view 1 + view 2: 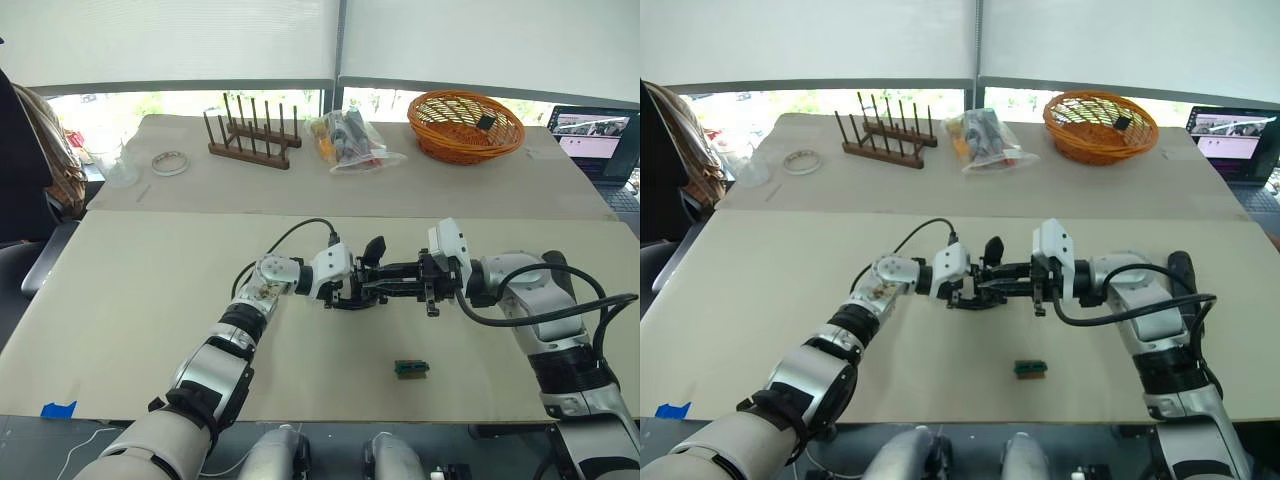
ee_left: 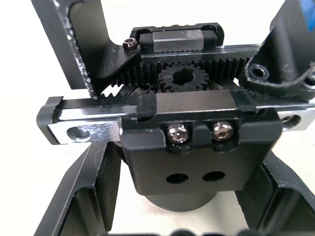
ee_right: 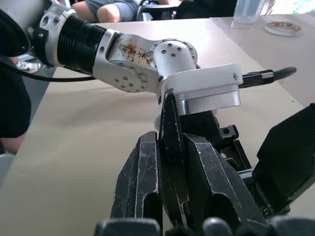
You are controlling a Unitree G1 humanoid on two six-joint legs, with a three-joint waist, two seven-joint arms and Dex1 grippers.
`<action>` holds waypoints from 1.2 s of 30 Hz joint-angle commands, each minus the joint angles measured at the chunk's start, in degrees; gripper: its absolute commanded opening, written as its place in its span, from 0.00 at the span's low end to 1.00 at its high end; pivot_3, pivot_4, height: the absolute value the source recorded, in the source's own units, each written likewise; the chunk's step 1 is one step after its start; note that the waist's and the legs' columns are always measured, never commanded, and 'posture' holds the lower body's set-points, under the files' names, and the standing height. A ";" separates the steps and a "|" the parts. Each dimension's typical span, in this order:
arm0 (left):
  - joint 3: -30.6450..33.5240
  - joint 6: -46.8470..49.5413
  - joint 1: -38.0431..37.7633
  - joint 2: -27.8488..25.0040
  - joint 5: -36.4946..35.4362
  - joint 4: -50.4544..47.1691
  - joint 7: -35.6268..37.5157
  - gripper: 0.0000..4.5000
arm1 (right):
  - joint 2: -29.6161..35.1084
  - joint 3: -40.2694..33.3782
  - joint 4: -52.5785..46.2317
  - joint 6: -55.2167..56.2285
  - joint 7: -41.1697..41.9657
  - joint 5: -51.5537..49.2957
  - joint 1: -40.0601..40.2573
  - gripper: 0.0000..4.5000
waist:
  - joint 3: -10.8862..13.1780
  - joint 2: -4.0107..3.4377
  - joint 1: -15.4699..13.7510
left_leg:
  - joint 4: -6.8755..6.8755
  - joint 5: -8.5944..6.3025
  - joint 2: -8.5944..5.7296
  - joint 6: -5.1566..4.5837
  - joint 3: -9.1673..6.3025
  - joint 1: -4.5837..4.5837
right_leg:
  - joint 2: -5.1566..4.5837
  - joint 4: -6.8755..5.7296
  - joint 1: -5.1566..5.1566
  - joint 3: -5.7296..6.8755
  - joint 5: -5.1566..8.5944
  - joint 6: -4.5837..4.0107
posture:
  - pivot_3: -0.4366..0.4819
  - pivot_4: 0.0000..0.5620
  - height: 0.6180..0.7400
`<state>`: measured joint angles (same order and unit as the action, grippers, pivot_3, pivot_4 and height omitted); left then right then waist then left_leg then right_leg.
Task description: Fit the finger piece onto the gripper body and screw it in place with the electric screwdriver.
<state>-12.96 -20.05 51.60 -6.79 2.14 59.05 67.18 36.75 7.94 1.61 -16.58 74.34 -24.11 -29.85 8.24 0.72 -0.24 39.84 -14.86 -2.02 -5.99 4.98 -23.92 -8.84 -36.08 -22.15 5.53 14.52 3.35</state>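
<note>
Over the middle of the worktop (image 1: 150,300) the left gripper (image 1: 352,292) and the right gripper (image 1: 395,283) meet tip to tip around the gripper body (image 1: 372,272), whose pointed black finger sticks up between them. The left wrist view alone shows the body's detail: toothed racks, a central gear, silvery rails and two screws, with the left gripper's fingers (image 2: 78,54) spread on either side. In the right wrist view the right gripper's fingers (image 3: 142,182) pinch a thin black piece; whether this is the finger piece cannot be told. A small green block (image 1: 410,369) lies nearer the robot.
</note>
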 commanded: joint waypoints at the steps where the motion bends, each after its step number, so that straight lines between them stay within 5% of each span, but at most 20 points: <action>1: -0.53 0.55 -0.68 -0.70 0.66 -0.31 0.92 0.58 | 3.32 7.22 2.24 -4.65 7.69 2.88 1.55 0.07 | 0.00 0.00 -0.16 | 0.00 0.01 0.00 -0.02 0.00 0.00 | -0.01 0.01 0.00 0.00 0.00 0.00 | 0.48 0.27 1.00; 22: -0.02 1.31 -2.41 -1.35 0.08 -0.52 0.22 0.58 | -2.69 6.43 13.88 -0.16 7.30 4.84 -5.26 0.07 | -0.46 0.36 0.42 | -0.06 -0.13 0.02 0.20 -0.04 0.14 | -0.46 0.02 0.09 0.40 -0.01 -0.02 | 0.48 0.27 1.00; 36: 0.47 3.45 -3.18 -0.80 -0.10 -1.54 -0.04 0.58 | -1.44 9.83 13.70 -12.81 5.64 6.25 -6.63 0.07 | -0.79 0.41 0.88 | -0.11 -0.16 0.01 0.26 -0.07 0.17 | -0.57 0.03 0.12 0.51 -0.02 -0.03 | 0.48 0.27 1.00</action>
<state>-12.03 -17.52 49.04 -7.27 1.48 56.94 66.94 34.87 11.92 12.34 -24.79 80.81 -22.61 -39.90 7.45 1.13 0.64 39.73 -15.03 -2.01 -5.72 4.90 -23.75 -9.42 -36.05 -22.03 6.04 14.50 3.32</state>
